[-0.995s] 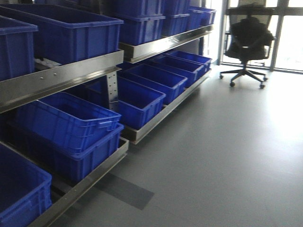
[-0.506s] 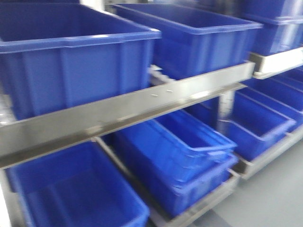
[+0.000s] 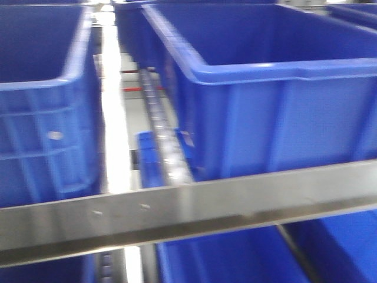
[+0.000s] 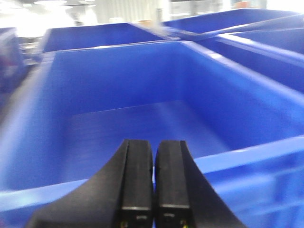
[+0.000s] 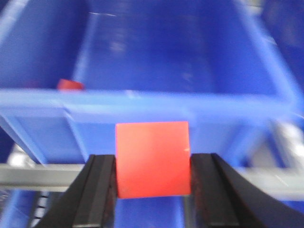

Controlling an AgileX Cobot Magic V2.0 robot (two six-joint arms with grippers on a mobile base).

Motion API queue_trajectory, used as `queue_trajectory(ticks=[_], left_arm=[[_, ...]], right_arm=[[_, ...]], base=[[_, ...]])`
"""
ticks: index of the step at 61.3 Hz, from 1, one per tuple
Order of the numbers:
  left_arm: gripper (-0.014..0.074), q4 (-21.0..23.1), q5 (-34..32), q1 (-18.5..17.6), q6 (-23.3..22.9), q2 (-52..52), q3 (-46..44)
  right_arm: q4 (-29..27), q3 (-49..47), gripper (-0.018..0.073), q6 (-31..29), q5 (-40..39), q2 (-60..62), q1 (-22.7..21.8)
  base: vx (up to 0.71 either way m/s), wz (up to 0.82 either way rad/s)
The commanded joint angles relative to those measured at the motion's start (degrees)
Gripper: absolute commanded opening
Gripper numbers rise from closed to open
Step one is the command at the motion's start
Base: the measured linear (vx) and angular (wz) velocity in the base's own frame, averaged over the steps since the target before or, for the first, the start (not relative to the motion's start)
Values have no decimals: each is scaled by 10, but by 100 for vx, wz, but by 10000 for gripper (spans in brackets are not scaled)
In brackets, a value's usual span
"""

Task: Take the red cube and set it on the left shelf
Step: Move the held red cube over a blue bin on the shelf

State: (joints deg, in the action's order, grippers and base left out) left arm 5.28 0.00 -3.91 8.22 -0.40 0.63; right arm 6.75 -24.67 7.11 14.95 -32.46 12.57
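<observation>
The red cube (image 5: 152,159) sat squarely between the two black fingers (image 5: 97,190) of the right gripper (image 5: 153,190), which clamped it on both sides. It hung in front of the near wall of a blue crate (image 5: 180,57) on the left shelf (image 3: 177,215), above the flat steel front rail (image 5: 28,175). A second small red object (image 5: 70,85) lay inside that crate, near its left corner. The left gripper (image 4: 154,183) hovered over another blue crate (image 4: 142,109), its fingers pressed together on nothing.
</observation>
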Motion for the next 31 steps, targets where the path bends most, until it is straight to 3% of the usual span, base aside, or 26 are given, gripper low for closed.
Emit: queue_trajectory(ticks=[1, 17, 31], left_arm=[[106, 3, -48, -2, 1, 5, 13], [106, 3, -48, -2, 1, 5, 13], [106, 3, -48, -2, 1, 5, 13]], right_arm=[[4, -17, 65, -2, -53, 1, 0], [4, -17, 65, -2, -53, 1, 0], [4, -17, 65, -2, -53, 1, 0]], base=[[10, 61], [8, 52], [1, 21]])
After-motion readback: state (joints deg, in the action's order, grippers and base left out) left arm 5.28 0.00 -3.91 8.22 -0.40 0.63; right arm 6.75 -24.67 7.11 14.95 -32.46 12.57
